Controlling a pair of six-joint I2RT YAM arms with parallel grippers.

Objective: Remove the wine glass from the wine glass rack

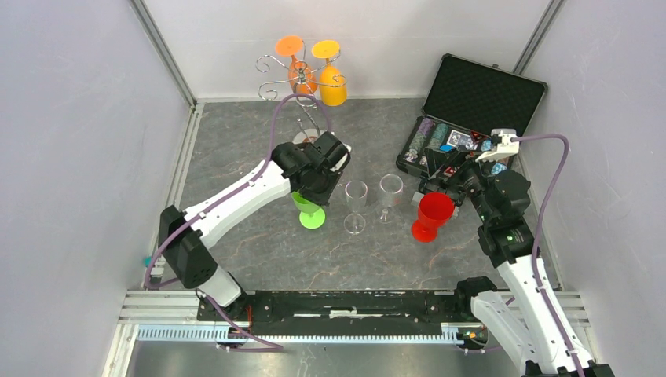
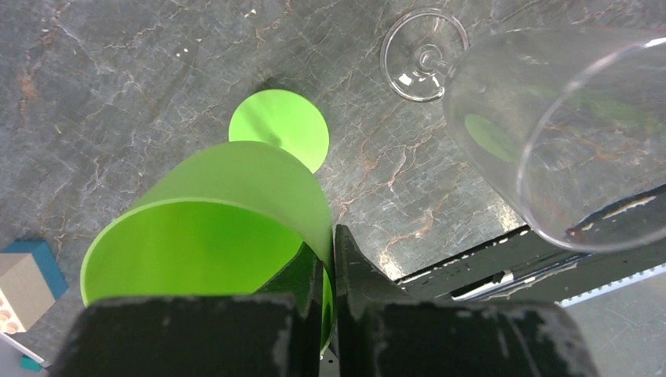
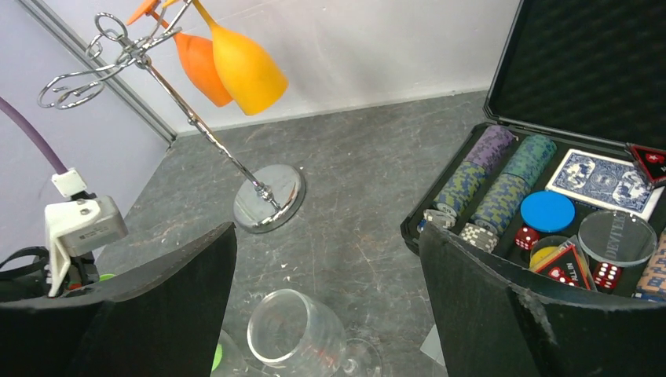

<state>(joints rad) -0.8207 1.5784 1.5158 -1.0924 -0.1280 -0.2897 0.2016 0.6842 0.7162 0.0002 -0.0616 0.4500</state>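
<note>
A grey, marble-patterned table (image 1: 236, 169) was seen to carry everything. Near its back edge, the wine glass rack (image 3: 269, 199) was stood on its round base. Toward the middle, a green glass (image 1: 309, 210), two clear glasses (image 1: 356, 206) (image 1: 390, 196) and a red glass (image 1: 430, 216) were set upright in a loose row. Whether the green foot touched the surface could not be told. At the back right, an open black case (image 1: 485, 98) was laid.

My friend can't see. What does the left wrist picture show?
The left gripper is shut on the rim of an upright bright green plastic wine glass over the grey marbled table. A clear wine glass stands close beside it.
</note>
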